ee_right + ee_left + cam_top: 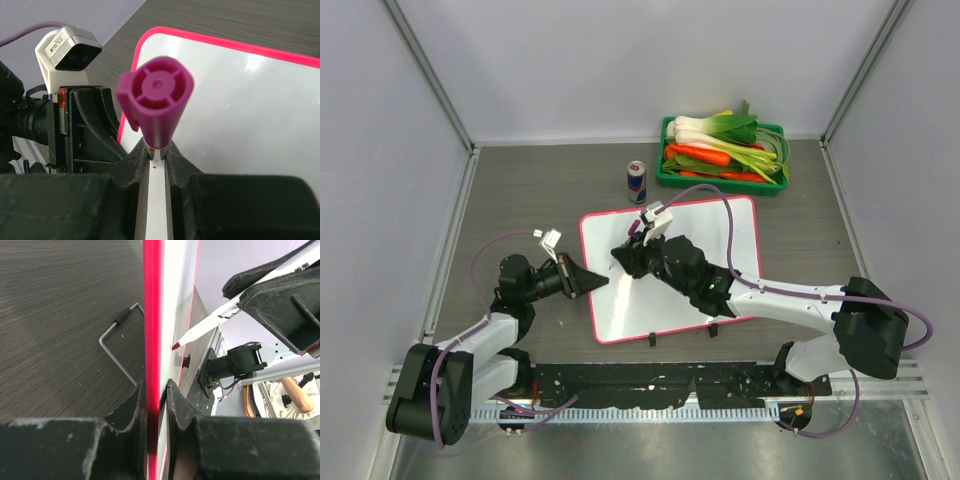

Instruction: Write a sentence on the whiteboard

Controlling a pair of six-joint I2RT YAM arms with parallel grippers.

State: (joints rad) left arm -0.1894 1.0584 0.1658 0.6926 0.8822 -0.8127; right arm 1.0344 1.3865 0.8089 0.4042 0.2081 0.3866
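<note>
Your whiteboard stands propped at a slant in the middle of the desk, pink frame all round, its two black feet on the edge nearest the bottom of the frame. Your left jaws are pinched narrow on the board's left edge, one finger on each face, and I'd say that is there to stop the board sliding while the pen drags across it. Your right jaws are closed tight on the marker, purple end cap pointing up at the wrist camera and the barrel tilted, so the pink tip comes down onto the upper left of the board, a sensible starting corner for a line running left to right. As for the sentence, none of it can be read: the white surface looks blank, apart from a tiny pink speck under the tip in the right wrist view. Beyond the board, towards the top of the frame, stands a blue-and-silver can with a red mark, its lettering too small to read. To its right sits a green crate of vegetables, well clear of the writing area.
</note>
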